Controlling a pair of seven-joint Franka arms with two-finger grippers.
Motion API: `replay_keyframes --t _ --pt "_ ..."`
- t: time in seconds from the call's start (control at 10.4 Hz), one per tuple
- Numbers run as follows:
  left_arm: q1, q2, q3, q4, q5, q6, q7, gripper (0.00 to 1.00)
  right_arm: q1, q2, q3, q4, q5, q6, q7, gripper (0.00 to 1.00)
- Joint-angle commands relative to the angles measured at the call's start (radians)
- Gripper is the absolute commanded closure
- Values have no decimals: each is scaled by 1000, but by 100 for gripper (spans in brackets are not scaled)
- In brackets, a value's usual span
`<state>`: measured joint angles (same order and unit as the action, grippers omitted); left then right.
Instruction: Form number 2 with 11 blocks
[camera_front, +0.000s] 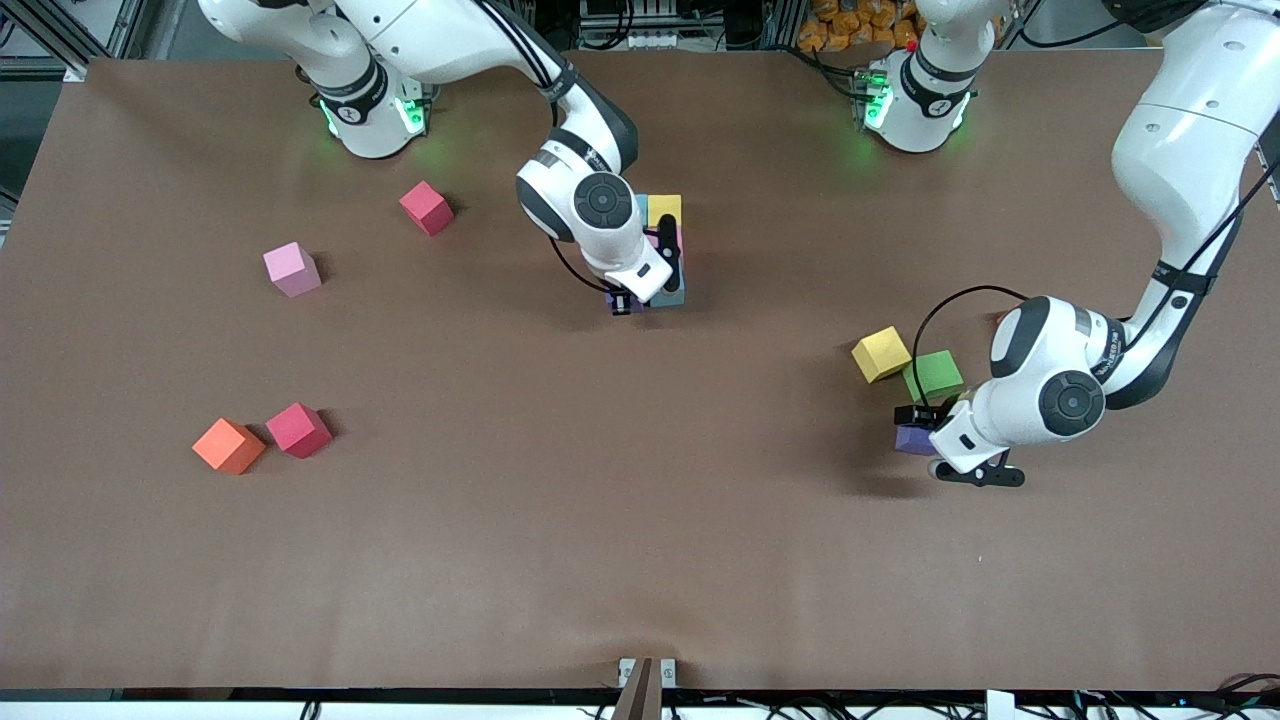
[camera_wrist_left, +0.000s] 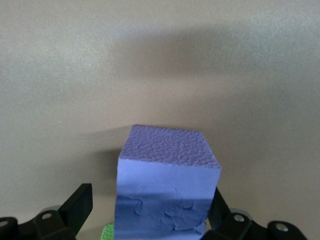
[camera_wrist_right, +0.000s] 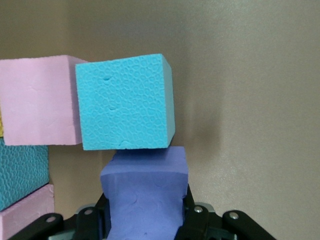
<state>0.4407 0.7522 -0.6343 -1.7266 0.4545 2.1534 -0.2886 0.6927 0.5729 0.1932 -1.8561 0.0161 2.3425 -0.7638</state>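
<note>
STEP: placing | right end effector (camera_wrist_right: 145, 220) clenched on purple foam cube (camera_wrist_right: 145, 195) against light-blue foam cube (camera_wrist_right: 125, 102) of part-built digit mid-surface (camera_front: 640, 520) | left end effector (camera_wrist_left: 150, 212) released, straddling another purple foam cube (camera_wrist_left: 167, 185) | NEXT: seat flush, let go

A partly built cluster of cubes (camera_front: 664, 212) lay at the table's twelve-o'clock side, a yellow cube (camera_front: 664, 209) at its top edge, pink and light blue ones under the arm. A purple cube (camera_wrist_right: 145, 195) sat pinched against a light blue cube (camera_wrist_right: 125, 102), with a pink cube (camera_wrist_right: 37, 100) beside that.

Toward three o'clock lay a yellow block (camera_front: 881, 354), a green block (camera_front: 933, 375) touching it, and a purple block (camera_wrist_left: 165, 182).

Toward nine o'clock lay a red block (camera_front: 427, 208), a pink block (camera_front: 292, 269), and an orange block (camera_front: 229, 446) touching another red block (camera_front: 298, 429).
</note>
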Motion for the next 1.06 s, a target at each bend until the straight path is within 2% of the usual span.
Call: replay_keyframes --t 0.0,0.77,0.86,0.96 --pt "-7 16 4 39 -8 -7 37 0 24 13 -6 20 -5 -2 40 100" --pt "-17 29 4 67 -17 -7 42 0 28 12 -6 20 -5 -6 40 99" --pt "-17 30 4 68 -17 -7 42 0 28 12 -6 20 -5 -6 40 95" --pt "-16 32 4 68 -17 -7 42 0 33 12 -6 20 -5 -6 41 71"
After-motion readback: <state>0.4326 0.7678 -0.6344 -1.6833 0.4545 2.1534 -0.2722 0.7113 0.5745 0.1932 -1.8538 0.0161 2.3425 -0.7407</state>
